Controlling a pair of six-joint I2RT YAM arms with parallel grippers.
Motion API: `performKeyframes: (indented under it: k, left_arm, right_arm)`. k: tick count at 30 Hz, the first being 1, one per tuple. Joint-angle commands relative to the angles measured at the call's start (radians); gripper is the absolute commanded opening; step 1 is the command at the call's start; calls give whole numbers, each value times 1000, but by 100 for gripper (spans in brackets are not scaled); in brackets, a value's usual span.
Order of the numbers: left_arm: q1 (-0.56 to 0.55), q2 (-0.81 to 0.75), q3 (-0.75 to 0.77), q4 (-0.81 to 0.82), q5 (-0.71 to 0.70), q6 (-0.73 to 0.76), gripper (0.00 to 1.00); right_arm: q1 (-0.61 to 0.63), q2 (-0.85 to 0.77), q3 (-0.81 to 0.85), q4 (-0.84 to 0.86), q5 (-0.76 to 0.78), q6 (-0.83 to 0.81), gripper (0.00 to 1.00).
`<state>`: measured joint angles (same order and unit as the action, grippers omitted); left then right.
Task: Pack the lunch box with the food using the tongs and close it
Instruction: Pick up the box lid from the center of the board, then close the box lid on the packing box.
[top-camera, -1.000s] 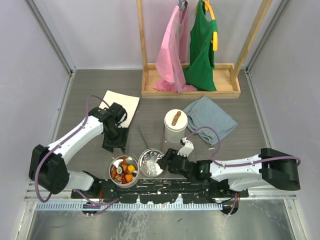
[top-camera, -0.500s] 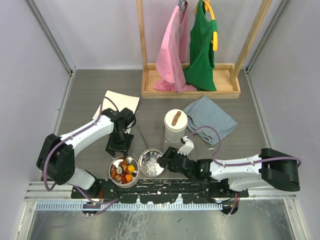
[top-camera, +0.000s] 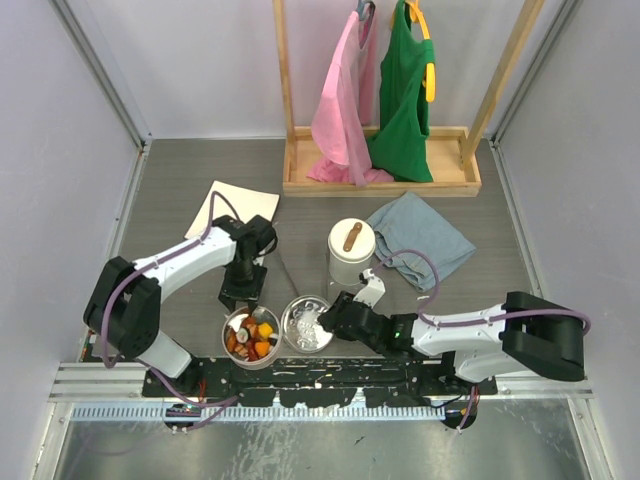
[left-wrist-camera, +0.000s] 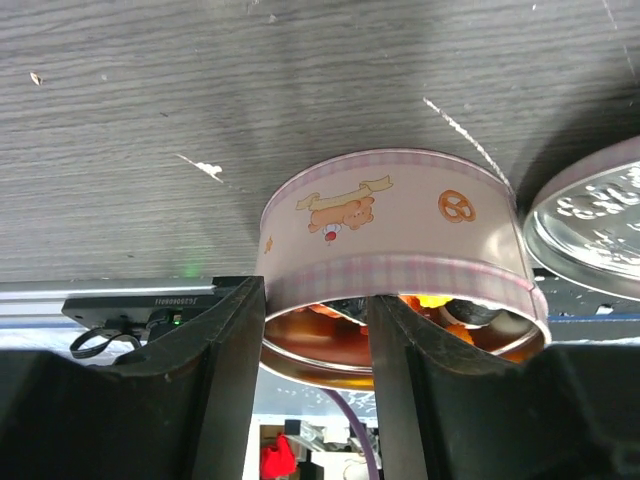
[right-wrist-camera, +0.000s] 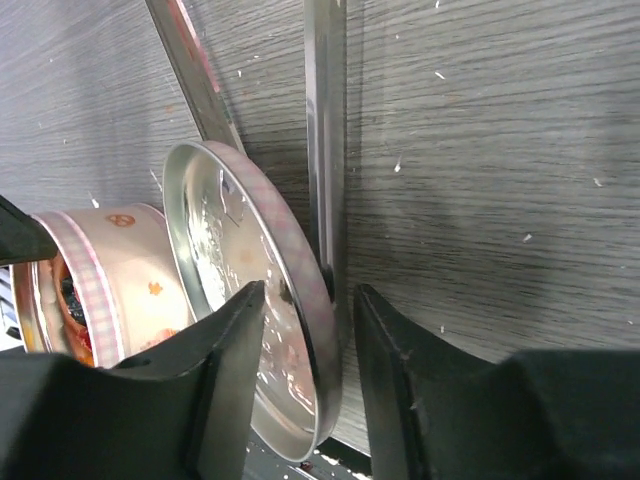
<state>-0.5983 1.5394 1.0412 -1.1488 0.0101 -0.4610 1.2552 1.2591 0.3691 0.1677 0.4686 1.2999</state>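
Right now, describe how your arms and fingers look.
Both the left arm and right arm have white shells with black joints and black bases. A purple cable loops along each. The fingers are black, broad and flat-faced.

txt: none legible | lunch box (left-wrist-camera: 400, 235): pics only | black tag (left-wrist-camera: 150, 300): too blurry

The grey wood-grain tabletop (top-camera: 300, 200) carried everything. At the near edge, left of centre, sat the round lunch box (top-camera: 252, 340). Its metal lid (top-camera: 305, 323) was just beside it on the right, lying flat. The slim tongs (top-camera: 287, 272) lay just beyond them. A white canister (top-camera: 351, 253) stood mid-table, and a grey-blue cloth (top-camera: 420, 238) lay crumpled to its right. A cream sheet (top-camera: 235, 205) lay toward the far left, and a wooden clothes rack (top-camera: 380, 185) stood at the far edge.
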Motion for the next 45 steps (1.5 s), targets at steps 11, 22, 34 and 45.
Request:
performKeyframes:
  k: [11,22,34,45]
  left_arm:
    - [37,63,109,119,-179,-115,41]
    - [115,29,116,202,-159,-177,45]
    - [265,-406,-1,260,-11,-300,86]
    - [425,-730,-536,788,672,-966,96]
  right_arm:
    - [-9,-123,-33,14,45,-56,17]
    - [-10,-294,-13,-19,63,-272,2]
    - [-5,-366,135,-4,-19,-904,2]
    - [104,-252,124,379,25,-1753,2]
